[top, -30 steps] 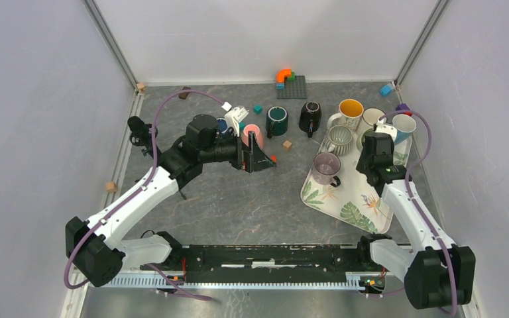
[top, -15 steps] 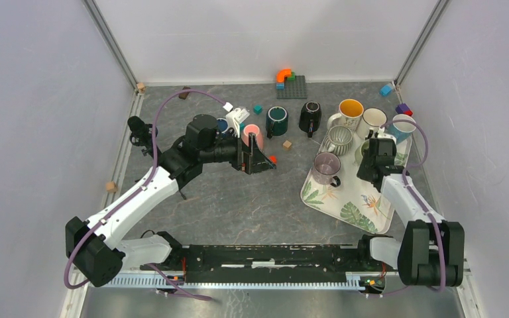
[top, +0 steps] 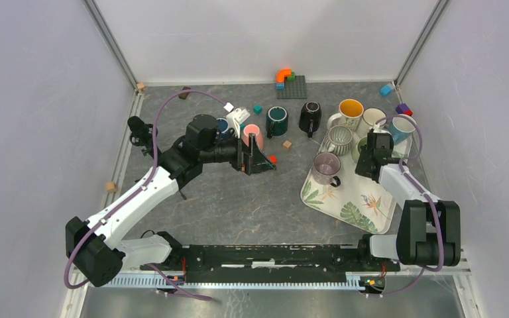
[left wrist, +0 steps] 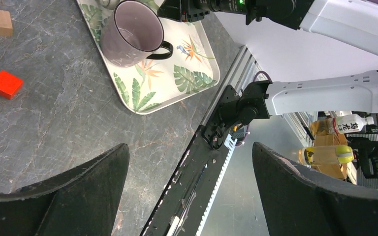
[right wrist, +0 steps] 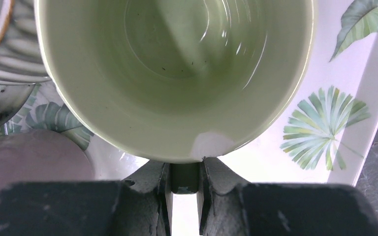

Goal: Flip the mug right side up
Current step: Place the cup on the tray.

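A pale green mug [right wrist: 177,73] fills the right wrist view, its open mouth turned toward the camera, with the leaf-patterned tray [right wrist: 295,142] beneath it. My right gripper [right wrist: 184,169] is shut on the mug's dark green handle [right wrist: 184,179]. Seen from above, the right gripper [top: 376,147] sits over the tray's far end and hides most of this mug. My left gripper [top: 265,161] hangs open and empty over the table, just in front of a pink mug [top: 252,134]. Its fingers [left wrist: 69,196] stand wide apart.
On the tray [top: 358,205] stand a purple mug [top: 326,165] and a striped mug [top: 339,138]. Behind it are a yellow-lined mug [top: 350,111], a white mug [top: 372,118] and a blue mug [top: 403,126]. A dark green mug [top: 277,119], a black mug [top: 310,116] and small blocks lie further left.
The right arm has lowered its gripper and the green mug a little toward the tray. The left arm has stayed still.
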